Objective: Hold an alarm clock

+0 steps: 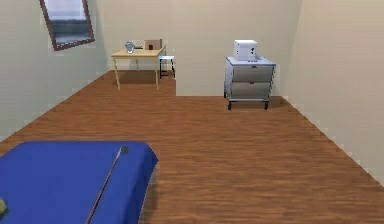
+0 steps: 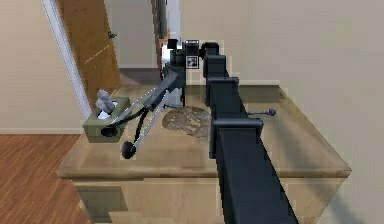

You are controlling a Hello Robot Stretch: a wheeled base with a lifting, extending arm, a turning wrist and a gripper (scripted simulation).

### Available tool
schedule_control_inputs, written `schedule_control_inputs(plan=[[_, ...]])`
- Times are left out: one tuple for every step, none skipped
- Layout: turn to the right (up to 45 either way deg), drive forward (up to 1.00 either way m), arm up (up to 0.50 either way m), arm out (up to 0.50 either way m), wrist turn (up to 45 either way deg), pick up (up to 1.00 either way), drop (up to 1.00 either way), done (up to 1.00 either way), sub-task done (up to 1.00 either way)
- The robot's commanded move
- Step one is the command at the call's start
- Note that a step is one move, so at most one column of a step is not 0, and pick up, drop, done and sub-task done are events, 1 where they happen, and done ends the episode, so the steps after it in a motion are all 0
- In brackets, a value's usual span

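Arm side view: arm (image 2: 238,140) runs up the frame over a wooden table (image 2: 300,150). Hand (image 2: 172,62) upper middle, near the table's far edge, clutter behind it; finger state and any load: cannot tell. Green tissue box (image 2: 103,120) at left. Forward view, upper left: small round thing (image 1: 130,45), possibly the alarm clock, on far table (image 1: 135,58).
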Motion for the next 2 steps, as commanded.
schedule_control_inputs(plan=[[0.0, 0.0, 0.0, 0.0, 45.0, 0.0, 0.0, 0.0, 0.0], [0.0, 0.0, 0.0, 0.0, 45.0, 0.0, 0.0, 0.0, 0.0]])
